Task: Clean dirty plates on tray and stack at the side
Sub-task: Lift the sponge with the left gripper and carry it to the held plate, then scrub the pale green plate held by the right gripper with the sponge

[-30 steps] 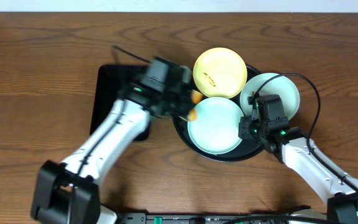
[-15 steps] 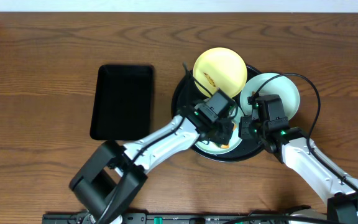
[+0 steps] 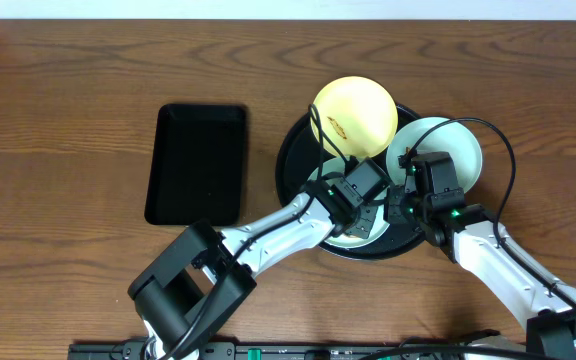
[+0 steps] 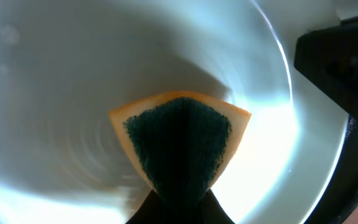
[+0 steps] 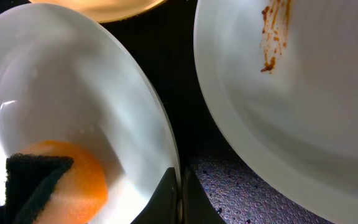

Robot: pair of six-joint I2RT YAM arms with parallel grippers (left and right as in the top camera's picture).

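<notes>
Brown wood-grain tabletop (image 3: 68, 100) lies under everything, with a small rectangular black tray (image 3: 198, 165) toward its left. The left jaws are clamped on an orange sponge (image 4: 179, 146), dark green scouring face toward the wrist camera, pressed into the well of the near mint-white plate (image 4: 73, 93). The right jaws are pinched shut on that plate's rim, on the side toward the right arm, steadying it as I judge.

Outward from there, this plate sits at the front of the round black tray (image 3: 290, 170). The yellow plate (image 3: 355, 115) lies beyond it at the far edge, and the second mint-white plate (image 5: 303, 112) just to its right. Each of those two shows a brown smear (image 5: 273, 37).

Scrubbing looks under way. The sponge is straight below the left jaws near the plate's centre, so the wipe need only circle there against the right jaws' hold. No stack shows beside the tray.
</notes>
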